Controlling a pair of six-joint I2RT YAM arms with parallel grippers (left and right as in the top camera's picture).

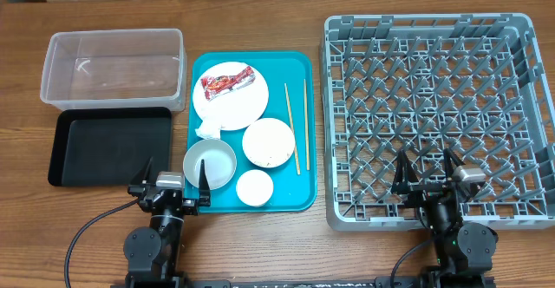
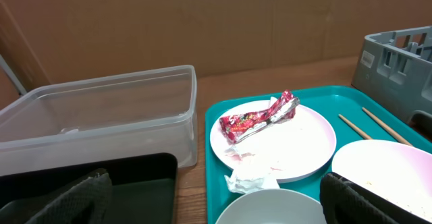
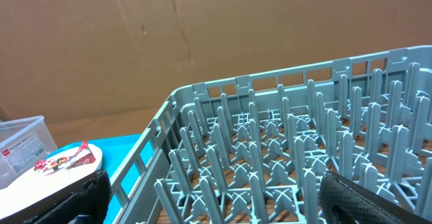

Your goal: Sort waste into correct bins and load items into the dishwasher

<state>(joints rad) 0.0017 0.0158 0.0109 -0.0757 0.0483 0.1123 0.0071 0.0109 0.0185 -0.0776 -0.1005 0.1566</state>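
Wooden table (image 1: pixel 260 245) — brown cardboard wall (image 2: pixel 202 21) behind

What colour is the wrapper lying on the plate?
The wrapper is red and white; left wrist view.

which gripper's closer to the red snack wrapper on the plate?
Left. The left gripper is at the near-left corner of the teal tray, short of the wrapper; the right gripper is over the near edge of the grey rack, beyond the tray.

Below plate (image 2: pixel 304 143), bowl (image 2: pixel 270 207) was cut off by btm edge; right of it, rack (image 2: pixel 395 55) by rt edge; rice grains too small to tell.
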